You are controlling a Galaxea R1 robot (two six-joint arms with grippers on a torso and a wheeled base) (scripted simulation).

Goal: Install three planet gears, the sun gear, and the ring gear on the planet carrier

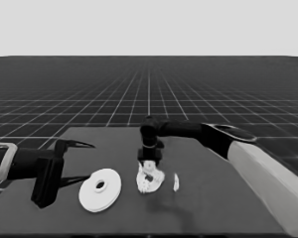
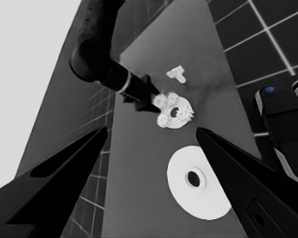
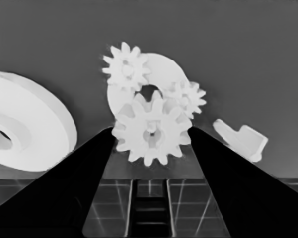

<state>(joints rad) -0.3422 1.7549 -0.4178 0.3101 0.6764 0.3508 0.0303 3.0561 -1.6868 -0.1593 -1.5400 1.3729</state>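
My right gripper (image 1: 149,163) hangs over the middle of the table, fingers clamped on the sun gear (image 3: 151,133), just above the smaller round part (image 3: 161,79). To seat it well, I judge I must lower it straight, keeping it flat, and let its teeth clear the neighbours before I let go.

The larger round part (image 1: 100,189) lies flat just left of the work, untouched, thick-rimmed with a small dark hole. The smaller round part already carries three gears, one (image 3: 125,66) on its far edge, one (image 3: 189,98) on its right, one on its near edge; its wide hole shows between them. The held gear is toothed with a tiny centre hole. A thin white piece (image 1: 176,182) lies just beside. My left gripper (image 1: 75,161) waits at the table's left end, fingers apart.
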